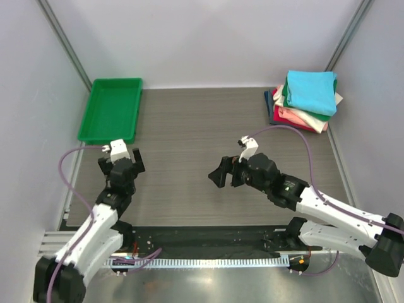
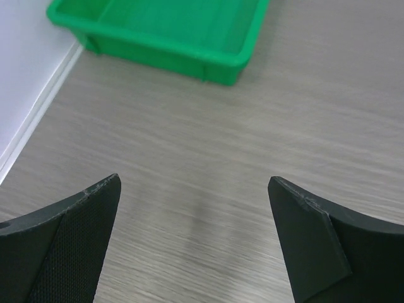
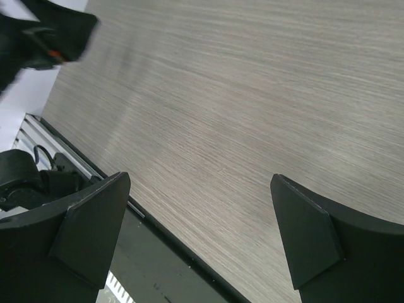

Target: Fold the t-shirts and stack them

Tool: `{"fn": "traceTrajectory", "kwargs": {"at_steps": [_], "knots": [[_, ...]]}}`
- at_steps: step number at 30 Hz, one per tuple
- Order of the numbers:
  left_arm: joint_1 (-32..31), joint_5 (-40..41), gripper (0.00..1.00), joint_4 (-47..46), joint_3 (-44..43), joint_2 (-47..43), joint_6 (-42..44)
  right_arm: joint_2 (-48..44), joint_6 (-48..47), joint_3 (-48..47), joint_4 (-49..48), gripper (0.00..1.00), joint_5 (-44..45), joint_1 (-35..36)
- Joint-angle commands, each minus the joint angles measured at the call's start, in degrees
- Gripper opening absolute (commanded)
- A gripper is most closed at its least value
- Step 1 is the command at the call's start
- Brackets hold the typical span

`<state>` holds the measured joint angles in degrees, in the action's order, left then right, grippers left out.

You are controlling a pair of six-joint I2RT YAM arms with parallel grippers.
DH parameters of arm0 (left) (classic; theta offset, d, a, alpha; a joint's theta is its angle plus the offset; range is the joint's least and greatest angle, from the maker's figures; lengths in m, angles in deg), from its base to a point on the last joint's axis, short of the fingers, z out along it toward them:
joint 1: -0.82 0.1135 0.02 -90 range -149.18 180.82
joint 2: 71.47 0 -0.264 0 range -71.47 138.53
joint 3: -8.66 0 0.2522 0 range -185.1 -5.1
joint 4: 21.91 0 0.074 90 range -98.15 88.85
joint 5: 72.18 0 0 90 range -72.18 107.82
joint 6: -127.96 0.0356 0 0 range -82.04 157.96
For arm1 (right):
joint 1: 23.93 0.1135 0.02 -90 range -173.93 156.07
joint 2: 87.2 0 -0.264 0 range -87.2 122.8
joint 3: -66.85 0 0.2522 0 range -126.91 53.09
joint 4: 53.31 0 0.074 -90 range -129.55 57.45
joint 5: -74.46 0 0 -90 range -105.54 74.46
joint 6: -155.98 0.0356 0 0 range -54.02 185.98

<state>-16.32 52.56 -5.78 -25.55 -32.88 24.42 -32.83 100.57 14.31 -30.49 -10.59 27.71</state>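
A stack of folded t-shirts stands at the back right of the table; a turquoise one (image 1: 310, 90) lies on top, with green, cream, pink (image 1: 298, 117), red and navy layers under it. My left gripper (image 1: 121, 166) is open and empty over the left part of the table, well in front of the green tray. My right gripper (image 1: 223, 173) is open and empty over the middle of the table, pointing left, far from the stack. In the left wrist view the gripper (image 2: 194, 189) spans bare wood. In the right wrist view the gripper (image 3: 201, 186) spans bare wood too.
A rigid green plastic tray (image 1: 111, 110) stands at the back left, also in the left wrist view (image 2: 158, 31). Grey walls close in left, right and back. A black strip and metal rail (image 1: 208, 243) run along the near edge.
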Motion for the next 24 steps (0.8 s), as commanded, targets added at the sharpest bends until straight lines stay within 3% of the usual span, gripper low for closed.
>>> {"fn": "traceTrajectory", "kwargs": {"at_steps": [1,3,8,10,15,24], "knots": [[4.0,3.7,1.0,-21.2,2.3,10.5,0.8,-4.3,0.1,1.2,-2.2,1.0,3.7,0.2],[8.2,-2.3,1.0,-26.9,2.6,18.6,-1.7,-5.1,-0.9,1.6,-1.0,1.0,4.4,0.2],[9.8,-6.9,1.0,-47.8,3.5,34.5,2.5,-9.5,-1.4,3.4,-0.3,1.0,7.6,0.2],[9.9,-9.0,1.0,-46.3,0.1,38.0,4.4,-11.0,-2.1,5.1,-1.2,1.0,8.2,0.2],[12.4,-14.0,1.0,-66.4,4.8,47.3,6.6,-16.0,-2.6,7.7,-2.1,1.0,9.5,0.2],[12.6,-14.5,1.0,-63.8,4.4,46.9,6.2,-13.2,-1.4,9.3,-4.8,1.0,9.6,0.1]]}}
